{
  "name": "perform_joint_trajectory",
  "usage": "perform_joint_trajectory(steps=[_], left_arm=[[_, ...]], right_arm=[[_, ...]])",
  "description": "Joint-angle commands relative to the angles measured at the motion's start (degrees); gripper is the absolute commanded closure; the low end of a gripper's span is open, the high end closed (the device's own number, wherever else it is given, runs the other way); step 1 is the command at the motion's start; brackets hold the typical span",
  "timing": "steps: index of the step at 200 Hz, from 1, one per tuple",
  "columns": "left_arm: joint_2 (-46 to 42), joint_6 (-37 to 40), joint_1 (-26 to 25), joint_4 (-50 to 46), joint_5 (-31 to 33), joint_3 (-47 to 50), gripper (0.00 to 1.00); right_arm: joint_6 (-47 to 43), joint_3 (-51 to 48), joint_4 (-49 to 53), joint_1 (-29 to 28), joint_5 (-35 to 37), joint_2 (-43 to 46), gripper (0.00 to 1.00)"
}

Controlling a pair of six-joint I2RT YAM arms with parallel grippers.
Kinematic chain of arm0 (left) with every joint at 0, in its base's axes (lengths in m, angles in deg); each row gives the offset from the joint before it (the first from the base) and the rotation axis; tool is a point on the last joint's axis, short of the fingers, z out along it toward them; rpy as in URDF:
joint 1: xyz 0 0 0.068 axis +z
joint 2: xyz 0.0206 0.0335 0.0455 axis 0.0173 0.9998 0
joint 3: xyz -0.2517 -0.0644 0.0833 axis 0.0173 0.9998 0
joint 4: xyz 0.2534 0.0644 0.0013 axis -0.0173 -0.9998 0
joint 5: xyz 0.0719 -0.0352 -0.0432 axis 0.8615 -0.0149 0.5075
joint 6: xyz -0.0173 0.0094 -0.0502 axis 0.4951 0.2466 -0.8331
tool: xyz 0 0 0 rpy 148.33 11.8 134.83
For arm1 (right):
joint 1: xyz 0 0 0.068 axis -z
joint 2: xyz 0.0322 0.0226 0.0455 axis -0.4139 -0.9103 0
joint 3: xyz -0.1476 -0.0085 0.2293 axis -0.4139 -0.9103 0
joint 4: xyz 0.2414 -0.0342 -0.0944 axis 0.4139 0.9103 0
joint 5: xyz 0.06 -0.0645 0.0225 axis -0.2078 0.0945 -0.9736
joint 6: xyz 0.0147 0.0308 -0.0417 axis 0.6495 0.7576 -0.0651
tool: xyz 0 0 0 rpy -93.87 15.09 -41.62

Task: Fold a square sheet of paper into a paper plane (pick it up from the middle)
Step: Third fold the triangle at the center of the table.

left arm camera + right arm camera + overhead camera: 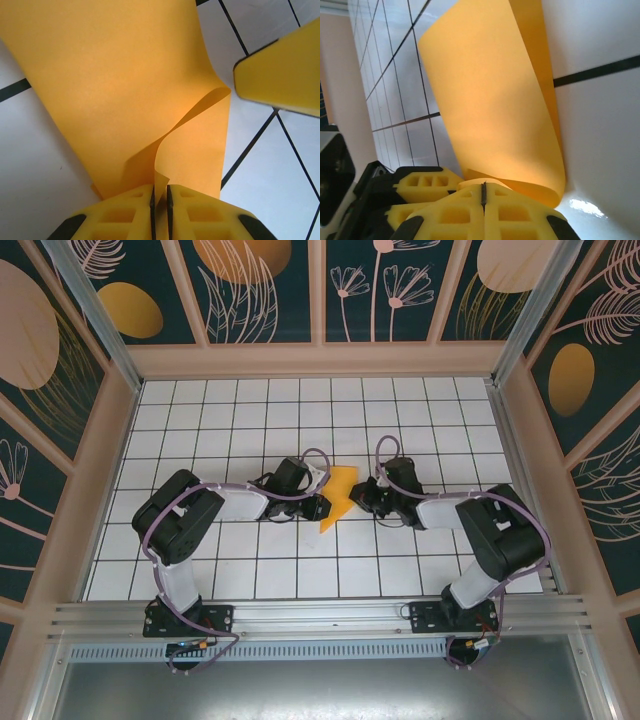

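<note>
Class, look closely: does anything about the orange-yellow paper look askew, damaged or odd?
The square sheet of paper is not flat: it buckles into a curl between the left gripper and right gripper, both pinching it.

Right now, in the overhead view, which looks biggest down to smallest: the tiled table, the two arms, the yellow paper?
1. tiled table, largest
2. left arm and right arm: they look alike, so no ranking between them
3. yellow paper, smallest
</note>
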Motion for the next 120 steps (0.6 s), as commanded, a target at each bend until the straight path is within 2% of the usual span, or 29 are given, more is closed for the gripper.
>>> perform_joint_trajectory(steps=[1,78,120], left_arm=[[3.61,0.98,-0.74,-5.11,1.31,0.40,0.82],[3.34,1.08,-0.74,-5.49,1.51,0.28,0.83],[3.09,1.24,-0.73,-5.66,1.57,0.40,0.84]], right_arm=[[-1.75,0.97,-0.34,0.63,-2.48,0.28,1.00],[-2.57,0.18,-1.00,0.92,-0.63,-5.10,1.00],[-4.59,3.71,4.61,1.34,-0.43,-0.58,1.00]])
